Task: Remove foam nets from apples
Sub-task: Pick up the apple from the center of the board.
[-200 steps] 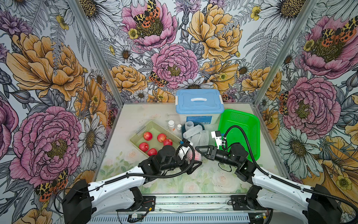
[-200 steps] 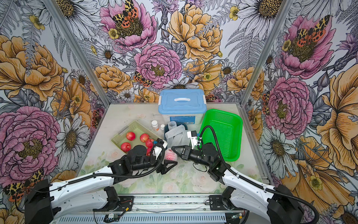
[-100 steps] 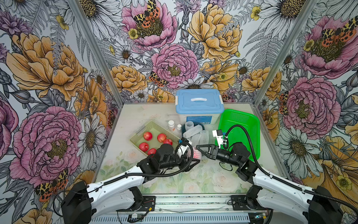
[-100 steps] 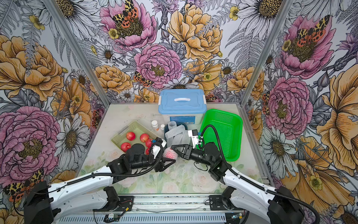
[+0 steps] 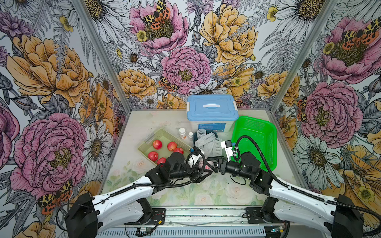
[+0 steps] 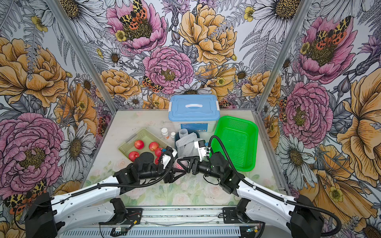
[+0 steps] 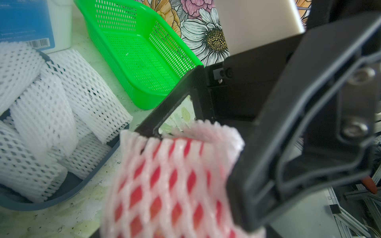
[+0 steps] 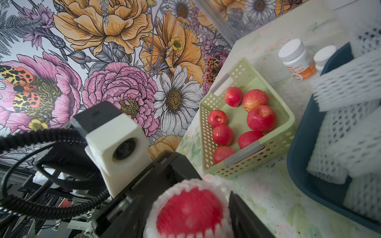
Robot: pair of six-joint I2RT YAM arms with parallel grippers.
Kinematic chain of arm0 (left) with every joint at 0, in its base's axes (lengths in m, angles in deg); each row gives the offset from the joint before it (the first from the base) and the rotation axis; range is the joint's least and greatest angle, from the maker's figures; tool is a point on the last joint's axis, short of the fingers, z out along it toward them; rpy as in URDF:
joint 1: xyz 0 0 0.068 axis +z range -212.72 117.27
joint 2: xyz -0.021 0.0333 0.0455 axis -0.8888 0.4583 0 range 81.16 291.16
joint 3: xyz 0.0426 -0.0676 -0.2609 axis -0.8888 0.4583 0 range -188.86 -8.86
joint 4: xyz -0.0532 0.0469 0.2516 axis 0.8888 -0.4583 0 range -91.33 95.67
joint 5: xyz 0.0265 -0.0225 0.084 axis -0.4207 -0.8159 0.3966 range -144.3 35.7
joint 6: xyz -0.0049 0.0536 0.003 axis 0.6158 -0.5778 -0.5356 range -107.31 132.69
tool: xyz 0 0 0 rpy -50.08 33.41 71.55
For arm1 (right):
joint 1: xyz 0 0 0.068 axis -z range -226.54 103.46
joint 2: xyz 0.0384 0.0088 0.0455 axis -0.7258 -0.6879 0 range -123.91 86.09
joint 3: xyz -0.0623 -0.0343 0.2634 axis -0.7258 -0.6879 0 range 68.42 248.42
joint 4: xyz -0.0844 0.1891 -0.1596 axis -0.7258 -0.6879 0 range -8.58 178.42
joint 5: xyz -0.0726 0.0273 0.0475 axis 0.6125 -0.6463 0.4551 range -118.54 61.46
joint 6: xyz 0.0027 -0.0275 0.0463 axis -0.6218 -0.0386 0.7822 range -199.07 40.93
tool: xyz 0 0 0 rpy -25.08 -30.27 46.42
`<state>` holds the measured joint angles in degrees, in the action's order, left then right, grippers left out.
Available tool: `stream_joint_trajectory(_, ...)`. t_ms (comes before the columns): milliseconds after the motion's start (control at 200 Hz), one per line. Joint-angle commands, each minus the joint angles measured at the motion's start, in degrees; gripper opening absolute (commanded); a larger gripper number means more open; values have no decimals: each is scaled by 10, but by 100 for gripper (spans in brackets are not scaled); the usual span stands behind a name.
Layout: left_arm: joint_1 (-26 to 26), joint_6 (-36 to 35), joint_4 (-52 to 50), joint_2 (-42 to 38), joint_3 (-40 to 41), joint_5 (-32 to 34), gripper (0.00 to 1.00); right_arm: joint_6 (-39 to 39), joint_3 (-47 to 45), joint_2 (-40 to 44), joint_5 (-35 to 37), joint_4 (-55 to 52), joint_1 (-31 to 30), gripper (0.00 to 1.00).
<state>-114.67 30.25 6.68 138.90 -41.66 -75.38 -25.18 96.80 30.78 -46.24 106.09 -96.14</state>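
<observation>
Tabletop basket (image 8: 274,152) holds apples (image 8: 261,118), tub (image 8: 296,160) nets (image 7: 41,115); left claw (image 6: 176,167) pinches apple (image 8: 189,212), right claw (image 6: 186,164) spread.

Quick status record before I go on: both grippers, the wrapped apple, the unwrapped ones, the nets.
left gripper: shut on netted apple
right gripper: open, at the net's open end
netted apple: net on, red top showing at one end
bare apples: seven, in pale basket
loose nets: piled in blue tray
green basket: holds nothing

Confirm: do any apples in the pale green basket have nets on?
No, the apples in the pale green basket all show bare red skin.
</observation>
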Motion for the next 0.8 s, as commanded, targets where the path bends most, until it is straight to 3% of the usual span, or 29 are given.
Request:
stream_joint_trajectory(0, 4, -12, 10, -5, -21, -9, 51, -15, 19, -10, 10, -9, -13, 66)
stream_joint_trajectory(110, 3, -12, 12, -4, -22, -6, 52, -12, 20, -20, 10, -2, -18, 59)
stream_joint_trajectory(255, 4, -11, 14, -1, -22, -5, 57, -6, 23, -29, 11, 10, -22, 41)
stream_joint_trajectory(500, 4, -12, 12, -1, -24, 8, 88, 2, 19, -30, 9, 27, -23, 21)
stream_joint_trajectory(666, 4, -15, -1, -7, -25, 9, 96, 20, 10, -17, 17, 28, -10, 0)
stream_joint_trajectory(796, 8, -19, -22, -19, -26, 8, 98, 73, -16, 5, 13, 45, 35, 0)
